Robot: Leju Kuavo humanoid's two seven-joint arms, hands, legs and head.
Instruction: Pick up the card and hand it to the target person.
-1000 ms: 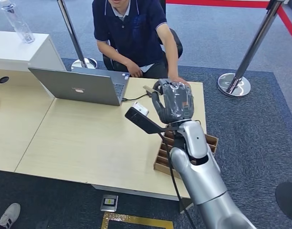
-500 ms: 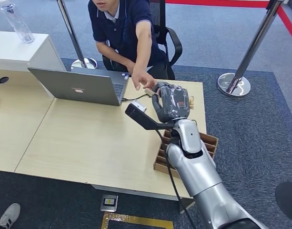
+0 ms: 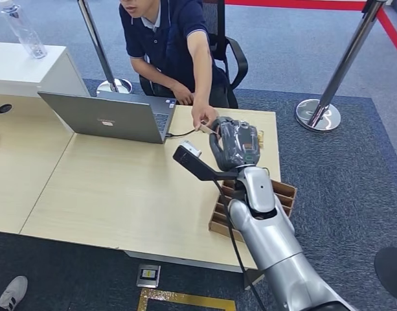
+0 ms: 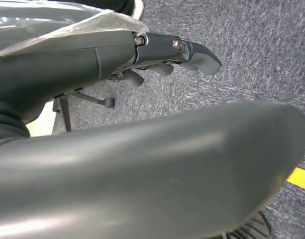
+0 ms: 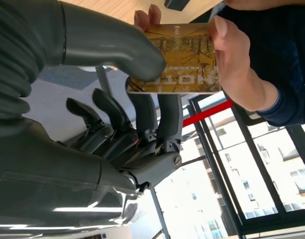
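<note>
One card point(image 5: 177, 59), yellow-brown, sits pinched between the thumb and fingers of the right hand point(image 3: 235, 142) above the far edge of the table point(image 3: 113, 194). One person's hand point(image 5: 233, 59) grips the card's other end. The left hand point(image 4: 162, 55) hangs over carpet, fingers loosely extended, holding nothing. One laptop point(image 3: 108, 116) stands left of the card.
</note>
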